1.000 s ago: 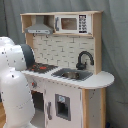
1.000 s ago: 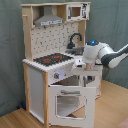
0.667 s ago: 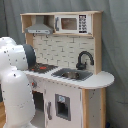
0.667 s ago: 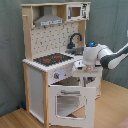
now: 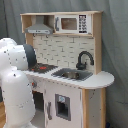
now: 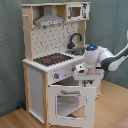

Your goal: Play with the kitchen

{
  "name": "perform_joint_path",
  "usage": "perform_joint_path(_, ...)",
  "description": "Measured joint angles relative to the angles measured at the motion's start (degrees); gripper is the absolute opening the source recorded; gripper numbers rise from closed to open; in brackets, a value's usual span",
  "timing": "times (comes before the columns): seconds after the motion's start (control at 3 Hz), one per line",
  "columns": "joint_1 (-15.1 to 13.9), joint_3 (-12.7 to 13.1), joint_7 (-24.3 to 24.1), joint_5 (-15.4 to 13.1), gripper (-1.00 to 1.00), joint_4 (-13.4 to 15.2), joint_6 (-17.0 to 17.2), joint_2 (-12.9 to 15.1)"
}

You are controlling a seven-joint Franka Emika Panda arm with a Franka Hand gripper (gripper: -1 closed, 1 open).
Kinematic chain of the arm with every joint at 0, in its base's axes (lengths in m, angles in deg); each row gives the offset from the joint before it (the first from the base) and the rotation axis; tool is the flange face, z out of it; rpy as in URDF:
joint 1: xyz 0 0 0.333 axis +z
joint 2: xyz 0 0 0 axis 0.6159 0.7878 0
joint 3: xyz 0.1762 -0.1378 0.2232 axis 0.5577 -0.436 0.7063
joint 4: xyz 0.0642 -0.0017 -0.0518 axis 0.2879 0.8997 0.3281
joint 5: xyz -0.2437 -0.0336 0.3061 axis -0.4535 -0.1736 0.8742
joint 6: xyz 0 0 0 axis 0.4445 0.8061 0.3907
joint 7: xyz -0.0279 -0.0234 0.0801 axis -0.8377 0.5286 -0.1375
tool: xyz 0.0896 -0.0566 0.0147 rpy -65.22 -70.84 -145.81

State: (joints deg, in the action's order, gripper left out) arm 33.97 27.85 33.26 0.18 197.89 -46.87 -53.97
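Whether the jaws are open or closed cannot be told: in the second exterior view the gripper [image 6: 88,80] points down at centre right of the frame, just above the top edge of the oven door [image 6: 67,102], which hangs open with its window facing the camera. The white arm [image 6: 107,57] reaches in from the right edge — its rounded wrist sits in front of the counter's right end. In the first exterior view only the arm's bulky white links [image 5: 17,85] show, filling the lower left of the frame and hiding the cabinet front behind them. The kitchen [image 5: 67,62] stands in the middle of both exterior views against a grey curtain [image 6: 10,50]. On its counter the red-ringed hob [image 6: 50,59] lies beside the sink [image 5: 72,74], with the black faucet [image 5: 84,59] curving over the basin. Above, a tile-patterned back [image 6: 55,37] rises to a grey hood [image 5: 39,29] and a small microwave [image 5: 70,23] on the top shelf. The floor [image 6: 112,107] is light wood.
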Motion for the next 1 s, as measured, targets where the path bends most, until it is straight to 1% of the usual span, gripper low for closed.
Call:
perform_joint_path(0.33, -3.1, 0.0, -0.1, -2.2, -1.00, 0.8, -1.8, 4.3)
perform_joint_path(0.67, -3.0, 0.7, -2.1, -2.5, -1.00, 0.8, -5.0, 8.7)
perform_joint_path(1.0, -2.9, 1.8, -4.8, -3.5, -1.00, 0.8, -8.3, 12.7)
